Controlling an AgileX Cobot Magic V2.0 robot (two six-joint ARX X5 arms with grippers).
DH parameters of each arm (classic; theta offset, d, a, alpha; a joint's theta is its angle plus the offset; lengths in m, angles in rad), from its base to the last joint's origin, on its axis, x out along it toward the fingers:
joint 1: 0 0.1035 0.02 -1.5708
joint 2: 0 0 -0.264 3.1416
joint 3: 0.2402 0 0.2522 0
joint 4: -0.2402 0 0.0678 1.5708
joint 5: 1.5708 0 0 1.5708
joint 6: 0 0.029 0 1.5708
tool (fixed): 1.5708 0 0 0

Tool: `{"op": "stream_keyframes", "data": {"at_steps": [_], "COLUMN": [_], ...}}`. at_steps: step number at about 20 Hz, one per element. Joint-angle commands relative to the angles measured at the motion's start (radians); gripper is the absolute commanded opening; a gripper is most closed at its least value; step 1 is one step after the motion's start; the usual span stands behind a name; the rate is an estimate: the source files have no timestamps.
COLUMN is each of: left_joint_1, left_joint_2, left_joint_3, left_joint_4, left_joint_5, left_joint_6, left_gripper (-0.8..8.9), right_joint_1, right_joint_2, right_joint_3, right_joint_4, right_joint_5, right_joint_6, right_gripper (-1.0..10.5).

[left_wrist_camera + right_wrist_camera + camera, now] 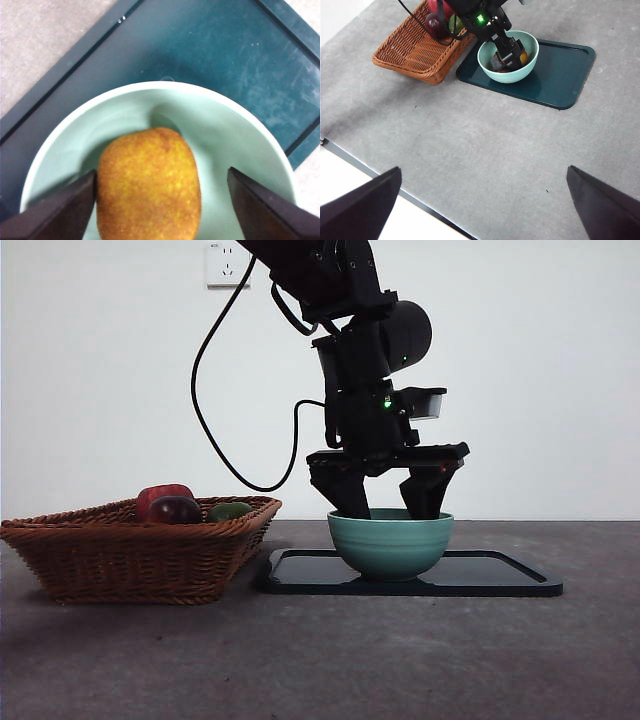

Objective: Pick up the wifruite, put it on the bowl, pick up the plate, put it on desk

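Reaching down from above, the left gripper [388, 502] has its two black jaws dipped inside the mint-green bowl [390, 543], and the left wrist view shows why: the orange-brown fruit [149, 184] lies on the bowl's floor between them. The jaws stand apart; one seems to touch or nearly touch the fruit's side while the other is clear of it with pale bowl showing between, so the fruit looks about to be gripped, resting on the bowl instead of hanging from the arm. That suggests the pick is still under way, the jaws having been lowered deep into the bowl so they can close on the fruit and lift it out. The bowl itself sits on a dark teal tray [500, 574], toward the tray's left end, and the tray lies flat on the grey desk [330, 660]. Just left of the tray stands a wicker basket [140, 555] holding a red apple [160, 497], a dark fruit [175, 509] and a small green fruit [230, 510], none of them part of this step. The right gripper [482, 200] waits high over the near part of the desk, jaws wide apart and holding nothing, probably kept back to leave the left arm room. What remains, by my reading, is gripping the fruit and lifting it clear of the bowl without nudging its rim.
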Motion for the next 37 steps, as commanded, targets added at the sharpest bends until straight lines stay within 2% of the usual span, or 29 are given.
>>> {"op": "stream_keyframes", "data": {"at_steps": [1,5,7,13,20,22,28,30,34,37], "left_joint_1": [-0.004,-0.004,-0.003,0.011,0.033,0.033,0.039,0.049,0.107,0.172], "left_joint_2": [0.041,0.041,0.041,0.036,-0.022,-0.064,-0.283,-0.355,-0.46,-0.534], "left_joint_3": [0.029,0.029,0.029,0.035,0.205,0.247,0.249,0.249,0.227,0.12], "left_joint_4": [-0.001,-0.009,-0.013,-0.026,-0.229,-0.286,-0.425,-0.463,-0.562,-0.571], "left_joint_5": [-0.003,-0.003,-0.003,-0.003,-0.003,-0.003,-0.003,-0.003,-0.003,-0.004], "left_joint_6": [0.019,0.03,0.04,0.066,0.048,0.014,0.004,-0.024,-0.09,-0.126], "left_gripper": [3.36,3.14,2.47,2.47,2.47,2.47,2.47,2.47,2.47,2.47], "right_joint_1": [0.01,0.01,0.01,0.01,0.01,0.01,0.01,0.01,0.01,0.01], "right_joint_2": [0.001,0.001,0.001,0.001,0.001,0.001,0.001,0.001,0.001,0.001], "right_joint_3": [0.008,0.008,0.008,0.008,0.008,0.008,0.008,0.008,0.008,0.008], "right_joint_4": [-0.001,-0.005,-0.005,-0.004,-0.004,-0.004,-0.004,-0.004,-0.004,-0.004], "right_joint_5": [0.004,0.004,0.004,0.024,0.024,0.024,0.024,0.024,0.023,0.023], "right_joint_6": [-0.007,-0.007,-0.007,-0.008,-0.008,-0.008,-0.007,-0.006,0.005,0.02], "right_gripper": [6.1,6.1,6.1,6.1,6.1,6.1,6.1,6.1,6.1,6.1]}}
